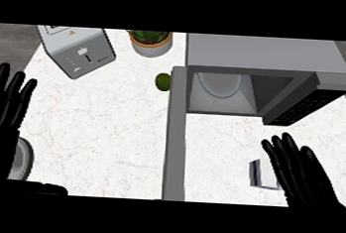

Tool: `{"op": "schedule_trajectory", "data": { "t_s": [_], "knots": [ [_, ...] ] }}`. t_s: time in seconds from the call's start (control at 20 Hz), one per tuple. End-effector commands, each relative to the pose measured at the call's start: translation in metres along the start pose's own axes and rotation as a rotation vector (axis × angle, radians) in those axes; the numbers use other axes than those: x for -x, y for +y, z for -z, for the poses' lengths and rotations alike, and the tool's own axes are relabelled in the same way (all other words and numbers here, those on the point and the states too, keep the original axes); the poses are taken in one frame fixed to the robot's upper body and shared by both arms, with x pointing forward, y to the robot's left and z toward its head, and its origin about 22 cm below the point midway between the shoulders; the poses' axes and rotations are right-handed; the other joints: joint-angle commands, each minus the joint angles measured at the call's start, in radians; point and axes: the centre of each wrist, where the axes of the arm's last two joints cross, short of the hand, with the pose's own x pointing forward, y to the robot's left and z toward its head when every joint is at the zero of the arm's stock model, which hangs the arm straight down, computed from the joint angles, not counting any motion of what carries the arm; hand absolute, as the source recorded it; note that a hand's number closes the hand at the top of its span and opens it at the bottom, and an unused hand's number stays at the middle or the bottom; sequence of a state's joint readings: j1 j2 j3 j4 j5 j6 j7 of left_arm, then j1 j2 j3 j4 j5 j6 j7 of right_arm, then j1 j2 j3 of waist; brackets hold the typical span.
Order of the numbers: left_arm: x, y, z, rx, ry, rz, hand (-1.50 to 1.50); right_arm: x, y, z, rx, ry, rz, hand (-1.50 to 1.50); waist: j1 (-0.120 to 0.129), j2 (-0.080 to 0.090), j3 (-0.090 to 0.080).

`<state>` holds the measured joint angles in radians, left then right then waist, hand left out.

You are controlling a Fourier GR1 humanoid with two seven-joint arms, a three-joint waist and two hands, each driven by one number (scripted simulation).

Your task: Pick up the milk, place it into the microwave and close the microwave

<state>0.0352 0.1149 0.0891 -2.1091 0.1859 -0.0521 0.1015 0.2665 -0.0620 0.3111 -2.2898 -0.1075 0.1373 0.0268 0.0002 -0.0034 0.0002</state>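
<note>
Two black robot hands show, seen from above, both coming in from the lower edge of the view. The left hand (7,105) is at the far left edge, fingers straight and pointing upward in the view, slightly spread, resting open with nothing in it. A short stretch of its black forearm (23,160) shows just beneath it, near the lower left corner. The right hand (301,175) is at the lower right, also open, its fingers straight, close together and angled up and a little to the left. Its forearm is out of view.
</note>
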Motion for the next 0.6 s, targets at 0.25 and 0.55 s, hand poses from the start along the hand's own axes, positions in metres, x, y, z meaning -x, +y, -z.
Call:
{"op": "schedule_trajectory", "data": {
  "t_s": [0.25,0.55],
  "knots": [
    [-0.018,0.020,-0.042,-0.001,0.016,-0.041,-1.50,-0.006,0.021,-0.020,0.019,-0.001,0.024,-1.50,0.003,0.000,0.000],
    [0.002,0.041,-0.046,-0.005,0.029,-0.030,-1.50,-0.002,0.017,-0.024,0.114,0.017,-0.054,-1.50,0.000,0.002,0.000]
  ]
}}
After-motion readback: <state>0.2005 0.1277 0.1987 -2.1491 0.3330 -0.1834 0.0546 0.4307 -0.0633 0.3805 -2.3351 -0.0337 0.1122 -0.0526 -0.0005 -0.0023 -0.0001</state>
